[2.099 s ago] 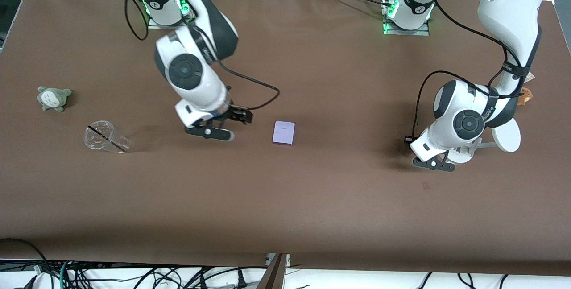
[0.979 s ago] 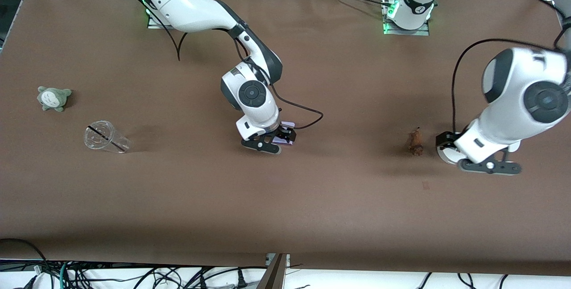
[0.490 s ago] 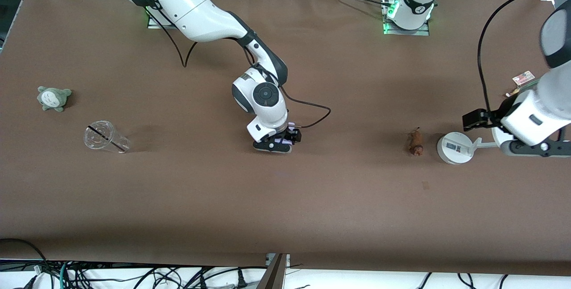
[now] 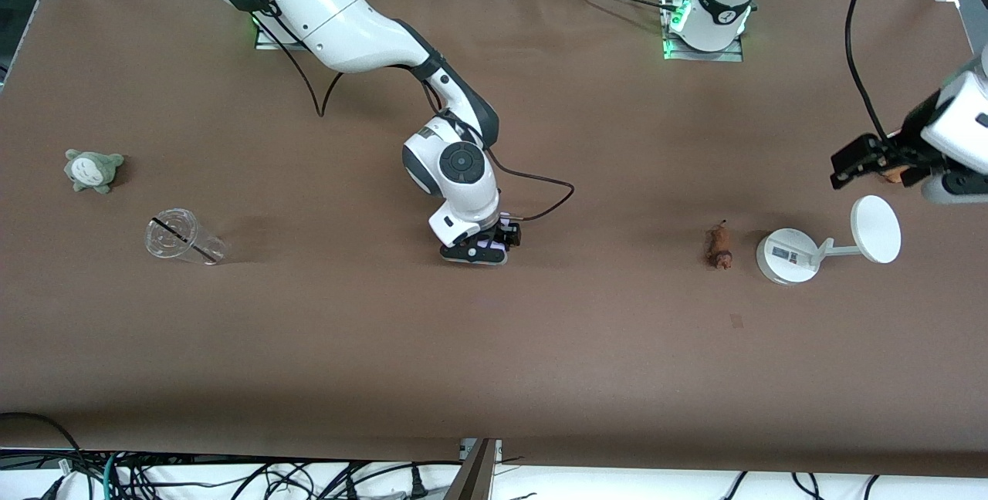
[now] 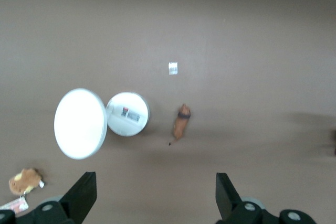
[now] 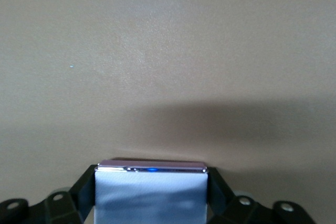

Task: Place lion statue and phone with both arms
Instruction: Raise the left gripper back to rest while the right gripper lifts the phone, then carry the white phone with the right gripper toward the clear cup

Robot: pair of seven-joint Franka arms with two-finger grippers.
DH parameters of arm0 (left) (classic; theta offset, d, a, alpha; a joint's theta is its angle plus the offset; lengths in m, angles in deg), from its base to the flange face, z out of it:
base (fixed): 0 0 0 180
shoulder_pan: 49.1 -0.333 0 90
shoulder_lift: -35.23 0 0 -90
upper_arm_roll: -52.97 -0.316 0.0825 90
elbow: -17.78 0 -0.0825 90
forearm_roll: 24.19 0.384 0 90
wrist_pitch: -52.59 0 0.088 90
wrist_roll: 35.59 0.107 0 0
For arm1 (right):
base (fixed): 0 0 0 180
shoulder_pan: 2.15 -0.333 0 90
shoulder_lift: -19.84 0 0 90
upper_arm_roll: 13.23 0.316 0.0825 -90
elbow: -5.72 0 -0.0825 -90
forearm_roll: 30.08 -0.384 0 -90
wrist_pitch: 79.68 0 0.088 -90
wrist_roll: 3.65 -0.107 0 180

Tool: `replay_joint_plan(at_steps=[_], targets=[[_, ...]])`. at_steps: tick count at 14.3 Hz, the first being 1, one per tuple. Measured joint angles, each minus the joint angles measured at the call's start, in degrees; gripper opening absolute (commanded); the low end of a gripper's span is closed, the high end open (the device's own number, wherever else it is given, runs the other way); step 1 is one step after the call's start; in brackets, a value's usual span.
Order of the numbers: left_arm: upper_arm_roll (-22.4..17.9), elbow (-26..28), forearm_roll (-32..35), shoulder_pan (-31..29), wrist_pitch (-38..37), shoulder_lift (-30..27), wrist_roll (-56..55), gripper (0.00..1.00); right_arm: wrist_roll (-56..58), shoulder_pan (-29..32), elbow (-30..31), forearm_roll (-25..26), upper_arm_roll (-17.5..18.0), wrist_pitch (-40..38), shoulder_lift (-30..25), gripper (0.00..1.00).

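Note:
The phone (image 6: 151,198), a pale lavender slab, lies on the brown table near its middle, and my right gripper (image 6: 151,205) is shut on it, one finger pressed against each long side. The front view shows that right gripper (image 4: 486,244) low over the phone (image 4: 495,246), which is mostly hidden. The lion statue (image 4: 719,247), a tiny orange-brown figurine, lies on the table beside a white stand, toward the left arm's end. My left gripper (image 4: 880,164) hangs open and empty in the air over that end. In the left wrist view the lion statue (image 5: 181,121) lies well below my left gripper (image 5: 155,203).
The white stand has a round base (image 4: 786,255) and a disc (image 4: 875,228). A small teddy-like toy (image 5: 23,180) lies under my left gripper. A grey-green plush (image 4: 93,168) and a tipped clear cup (image 4: 181,238) sit toward the right arm's end.
My right gripper has shut on the phone. My left gripper has risen and swung away from the stand toward the left arm's end of the table. The lion statue has stayed put.

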Motion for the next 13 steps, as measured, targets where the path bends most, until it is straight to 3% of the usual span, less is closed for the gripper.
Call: replay_joint_plan(at_steps=[5, 13], targets=[[-0.05, 2.62, 0.0, 0.18, -1.46, -1.35, 1.08, 1.0, 3.0, 0.72, -0.75, 0.0, -0.45, -0.93, -0.05, 0.38], [-0.05, 2.56, 0.0, 0.59, -2.01, -1.34, 1.41, 1.0, 22.64, 10.99, -0.1, -0.65, -0.79, -10.06, -4.47, 0.39]])
